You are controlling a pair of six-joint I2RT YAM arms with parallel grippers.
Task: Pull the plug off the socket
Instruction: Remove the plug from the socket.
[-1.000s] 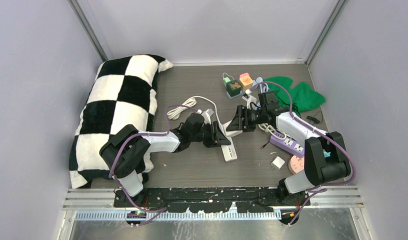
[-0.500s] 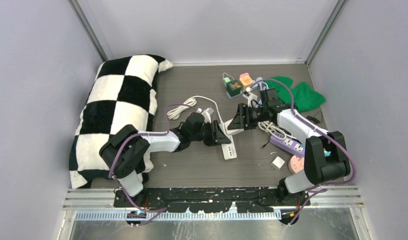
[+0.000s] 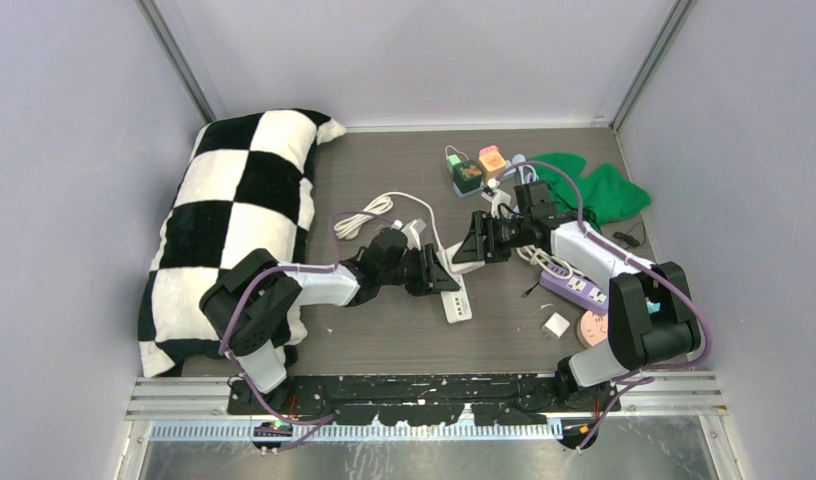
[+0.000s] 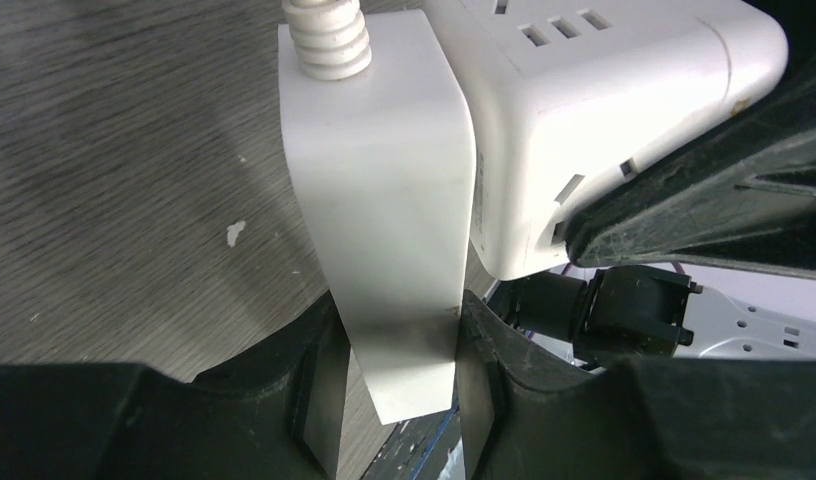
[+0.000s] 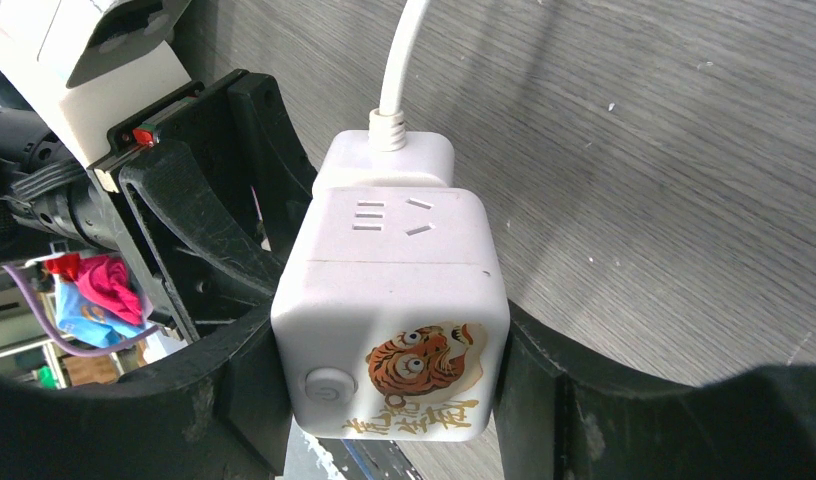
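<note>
One white cube socket [image 5: 389, 300], tiger sticker [image 5: 419, 362], long white power strip

A black-and-white checkered pillow [image 3: 239, 215] lay along the frame's left. A green cloth [image 3: 599, 190] sat upper right, a green cube [image 3: 467, 176] and an orange cube [image 3: 492, 160] beside it. Lower right lay a purple power strip [image 3: 582, 291].

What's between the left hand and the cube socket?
Only the white power strip, gripped by the left hand, flush against the cube socket; left wrist view.
</note>
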